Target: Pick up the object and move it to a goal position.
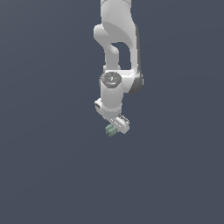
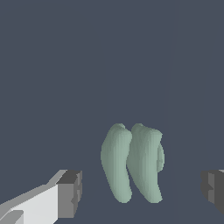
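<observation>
Object: the object [image 2: 133, 166] is a small pale grey-green piece, smooth and matte, formed of two long rounded lobes side by side with a deep groove between them and a smaller bulge on one flank.
Object from outside: in the exterior view the object [image 1: 110, 130] is a tiny lumpy green bit at the arm's lower tip, far smaller than the white hand above it.
Jaws: spread wide; in the wrist view one dark grey blocky pad [image 2: 70, 194] and the other pad [image 2: 213, 190] stand well apart, each with a clear gap to the object, neither touching it.
Gripper: the gripper [image 1: 114, 127] is white, with boxy faceted fingers; its midpoint in the wrist view [image 2: 141, 192] falls on the object.
Arm: the arm [image 1: 117, 57] is glossy white with rounded shells, a dark grey band down one side and a grey round cap at a joint.
Position: the object lies between the jaws, directly beneath the hand.
Surroundings: a plain, flat dark slate-blue tabletop [image 1: 48, 166] fills both views; whether the object rests on it cannot be told.
</observation>
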You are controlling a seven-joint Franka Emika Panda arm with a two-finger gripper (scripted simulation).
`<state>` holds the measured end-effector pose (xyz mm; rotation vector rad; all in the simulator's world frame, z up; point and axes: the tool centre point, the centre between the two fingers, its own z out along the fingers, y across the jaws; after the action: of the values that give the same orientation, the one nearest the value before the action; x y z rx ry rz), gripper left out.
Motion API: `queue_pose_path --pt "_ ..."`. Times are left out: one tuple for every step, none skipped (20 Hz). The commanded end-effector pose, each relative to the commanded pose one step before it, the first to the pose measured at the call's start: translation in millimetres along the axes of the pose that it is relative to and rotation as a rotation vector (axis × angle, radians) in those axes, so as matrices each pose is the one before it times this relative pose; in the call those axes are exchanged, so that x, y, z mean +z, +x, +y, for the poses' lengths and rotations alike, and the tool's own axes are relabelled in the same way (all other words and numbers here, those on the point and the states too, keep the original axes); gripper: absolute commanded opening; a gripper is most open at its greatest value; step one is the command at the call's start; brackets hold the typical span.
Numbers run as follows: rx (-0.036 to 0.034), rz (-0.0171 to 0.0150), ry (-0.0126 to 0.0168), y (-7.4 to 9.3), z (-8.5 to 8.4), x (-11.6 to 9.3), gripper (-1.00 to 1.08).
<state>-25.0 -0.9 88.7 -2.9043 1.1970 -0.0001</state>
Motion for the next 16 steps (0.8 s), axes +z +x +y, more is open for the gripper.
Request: queue_pose_path --pt "0.00070 -0.00031 -0.00043 -0.07 0.36 4.16 1.00" --pt "0.00000 0.00000 0.00000 -0.18 -0.04 3.02 1.00" --pt "0.00069 0.00007 -0.00001 0.05 0.24 3.65 1.00" --pt "0.00000 0.00000 0.00000 -0.27 -0.04 4.31 1.00" --pt "0.00069 0.00007 -0.00001 -0.04 0.24 4.91 1.00" --pt "0.00069 0.00007 -0.00001 -0.07 0.23 5.49 1.00" --pt "0.00000 0.00000 0.00000 -0.32 -0.07 5.30 1.00" --pt "0.00097 0.00010 -0.00001 0.15 0.31 4.58 1.00" --pt "0.00000 0.00000 0.00000 -0.16 -0.12 3.94 1.00" --pt "0.00069 0.00006 0.00003 0.21 0.12 3.22 1.00" --pt "0.00000 0.00000 0.00000 0.02 -0.20 2.56 1.00" --pt "0.00000 0.00000 0.00000 0.10 -0.23 1.89 1.00" --pt "0.00000 0.00000 0.00000 0.15 -0.23 1.26 1.00" --pt "0.00000 0.00000 0.00000 0.13 -0.18 0.70 1.00" --pt "0.00000 0.00000 0.00000 0.06 -0.07 0.22 1.00" --pt "0.00000 0.00000 0.00000 0.00 0.00 0.00 -1.00"
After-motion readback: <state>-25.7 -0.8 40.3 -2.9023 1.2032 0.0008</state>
